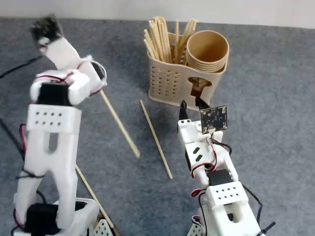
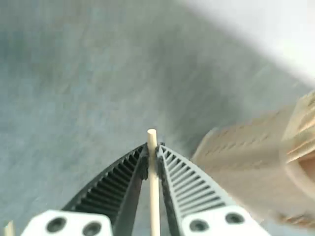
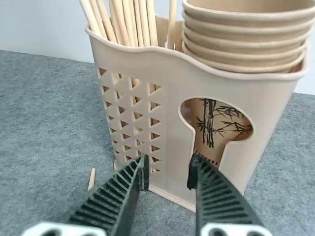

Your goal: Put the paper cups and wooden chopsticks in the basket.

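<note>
Left gripper (image 2: 152,147) clenched on a wooden chopstick (image 2: 154,206), near its end: light, stiff, slick, likely to pivot. Mid-table, loose chopstick (image 1: 156,140) lying flat. Right gripper (image 3: 168,163) gaping before the basket (image 3: 142,108), paper cups (image 3: 243,44) nested inside.

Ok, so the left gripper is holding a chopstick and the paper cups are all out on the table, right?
Not quite. The left gripper does hold a chopstick, but the paper cups are not out on the table. They sit stacked inside the basket, as the high view shows.
</note>
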`<state>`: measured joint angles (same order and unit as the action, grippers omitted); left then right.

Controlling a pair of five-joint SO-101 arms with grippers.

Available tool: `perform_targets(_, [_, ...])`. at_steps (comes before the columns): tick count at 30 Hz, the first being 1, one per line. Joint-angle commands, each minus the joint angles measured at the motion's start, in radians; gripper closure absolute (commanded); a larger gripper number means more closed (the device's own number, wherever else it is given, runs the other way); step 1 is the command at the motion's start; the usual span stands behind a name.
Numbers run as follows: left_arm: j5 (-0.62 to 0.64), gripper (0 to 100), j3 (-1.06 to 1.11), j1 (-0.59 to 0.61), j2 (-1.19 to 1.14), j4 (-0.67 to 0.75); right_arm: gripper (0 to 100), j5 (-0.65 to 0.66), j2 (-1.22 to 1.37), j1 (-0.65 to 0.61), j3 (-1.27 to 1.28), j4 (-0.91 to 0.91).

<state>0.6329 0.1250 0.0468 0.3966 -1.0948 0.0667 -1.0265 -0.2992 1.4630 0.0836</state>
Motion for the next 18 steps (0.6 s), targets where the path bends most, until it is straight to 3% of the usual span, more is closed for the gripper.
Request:
perform_targets(1, [0.064, 100, -0.105, -0.013, 0.056, 0.087, 85.4, 0.012, -0.025, -0.007, -0.004, 0.024])
perform_targets(11, [0.069, 100, -0.177, -0.022, 0.054, 0.397, 85.4, 0.012, -0.025, -0.007, -0.004, 0.024])
perform_targets(18, [0.068, 100, -0.182, -0.105, 0.054, 0.552, 85.4, 0.012, -0.025, -0.007, -0.004, 0.024])
